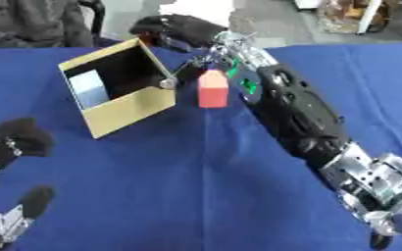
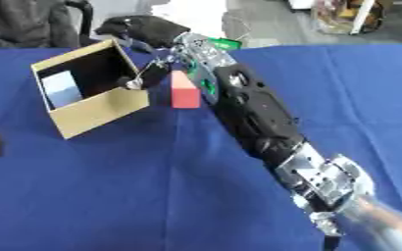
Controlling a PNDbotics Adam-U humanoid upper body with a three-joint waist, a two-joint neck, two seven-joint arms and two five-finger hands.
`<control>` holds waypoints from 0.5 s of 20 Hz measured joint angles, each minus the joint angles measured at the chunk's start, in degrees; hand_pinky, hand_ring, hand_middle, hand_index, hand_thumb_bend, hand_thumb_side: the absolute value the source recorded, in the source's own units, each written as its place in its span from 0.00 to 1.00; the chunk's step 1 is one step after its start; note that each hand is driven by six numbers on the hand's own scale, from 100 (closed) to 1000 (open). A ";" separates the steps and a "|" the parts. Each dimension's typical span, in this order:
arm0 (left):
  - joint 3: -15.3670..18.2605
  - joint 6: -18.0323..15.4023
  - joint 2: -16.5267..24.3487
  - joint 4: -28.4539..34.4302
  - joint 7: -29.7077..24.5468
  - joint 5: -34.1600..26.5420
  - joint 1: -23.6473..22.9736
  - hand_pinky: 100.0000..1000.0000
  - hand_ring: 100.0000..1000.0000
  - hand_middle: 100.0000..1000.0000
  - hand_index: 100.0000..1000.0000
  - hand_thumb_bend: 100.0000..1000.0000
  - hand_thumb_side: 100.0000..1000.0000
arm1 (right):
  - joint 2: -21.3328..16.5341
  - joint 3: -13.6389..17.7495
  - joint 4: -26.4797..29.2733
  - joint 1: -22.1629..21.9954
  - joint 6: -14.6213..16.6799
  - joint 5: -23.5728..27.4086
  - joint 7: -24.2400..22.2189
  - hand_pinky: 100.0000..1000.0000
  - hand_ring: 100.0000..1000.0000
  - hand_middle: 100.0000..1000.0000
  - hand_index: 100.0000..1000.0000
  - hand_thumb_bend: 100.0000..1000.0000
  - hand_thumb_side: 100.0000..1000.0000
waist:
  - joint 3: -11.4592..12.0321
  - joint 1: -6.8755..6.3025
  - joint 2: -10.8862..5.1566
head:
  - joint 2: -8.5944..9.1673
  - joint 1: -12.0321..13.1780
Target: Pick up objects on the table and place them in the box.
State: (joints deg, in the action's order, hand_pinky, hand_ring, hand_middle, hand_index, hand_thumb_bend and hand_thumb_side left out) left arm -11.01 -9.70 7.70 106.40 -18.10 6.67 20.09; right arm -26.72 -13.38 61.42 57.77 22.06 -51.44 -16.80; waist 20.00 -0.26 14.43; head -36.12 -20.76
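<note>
A right arm reached over a blue table toward an open box.

At the left edge, the left hand point(image 1: 12, 147) rested with its fingers relaxed and open; the right eye view showed almost none of it. The tan cardboard box point(image 1: 132, 109) held a pale blue block point(image 1: 90, 87). Just right of the box stood a red block point(image 1: 212, 89). The right hand point(image 2: 144, 28) hung open behind the box's far corner; it held nothing.
</note>
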 measured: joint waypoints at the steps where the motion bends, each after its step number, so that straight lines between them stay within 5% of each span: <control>1: 0.02 0.00 0.01 0.00 0.01 0.09 -0.09 0.66 0.68 0.63 0.85 0.45 0.40 | -0.57 0.39 -0.56 -0.32 -0.14 1.13 -1.64 0.90 0.97 0.92 1.00 0.28 0.26 | -0.41 -0.04 -0.10 | 0.00 0.11; 10: 0.28 -0.02 0.48 -0.02 0.12 0.41 -0.64 0.66 0.68 0.63 0.85 0.45 0.40 | -3.48 3.24 -3.86 -1.59 -2.22 6.30 -13.13 0.90 0.98 0.93 1.00 0.27 0.28 | -1.26 -0.60 -0.29 | -0.04 0.49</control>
State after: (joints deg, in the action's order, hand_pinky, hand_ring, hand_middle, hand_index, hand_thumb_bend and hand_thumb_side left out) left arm -10.72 -9.72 8.18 106.38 -17.98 7.08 19.44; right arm -30.21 -10.15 57.56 56.18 19.84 -45.13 -29.93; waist 18.74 -0.86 14.14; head -36.16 -20.27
